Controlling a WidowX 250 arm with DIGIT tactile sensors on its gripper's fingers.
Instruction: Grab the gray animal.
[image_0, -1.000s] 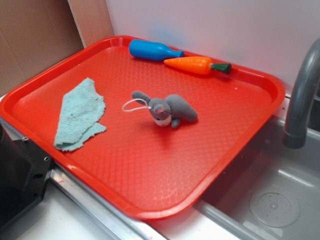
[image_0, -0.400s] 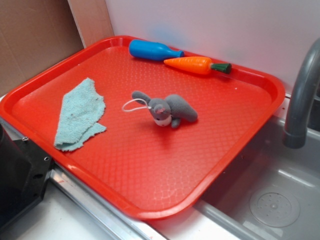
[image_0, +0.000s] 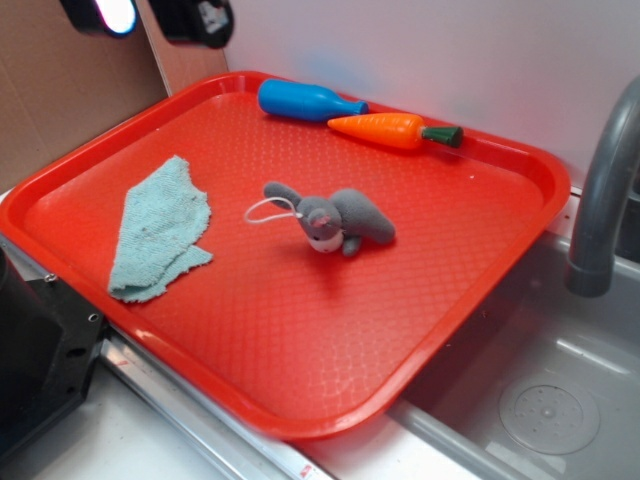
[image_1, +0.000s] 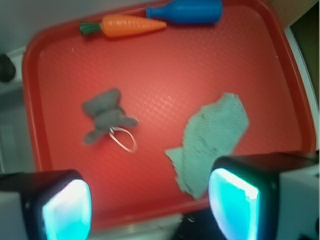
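The gray animal (image_0: 335, 220), a small plush bunny with a white string loop, lies near the middle of the red tray (image_0: 330, 370). In the wrist view it lies left of centre (image_1: 106, 116). My gripper (image_0: 150, 14) shows at the top left edge of the exterior view, high above the tray's far left corner. In the wrist view the gripper (image_1: 150, 205) is open and empty, its two fingers far apart with glowing pads (image_1: 67, 207), and the bunny lies well beyond them.
A light-blue cloth (image_0: 160, 228) lies on the tray's left part. A blue bottle (image_0: 305, 101) and an orange carrot (image_0: 392, 130) lie along the back rim. A gray faucet (image_0: 605, 190) and sink (image_0: 540, 400) are at the right. A black object (image_0: 35, 360) stands at the front left.
My gripper has come into the exterior view at the top left; it did not show before. The bunny and the other things have not moved.
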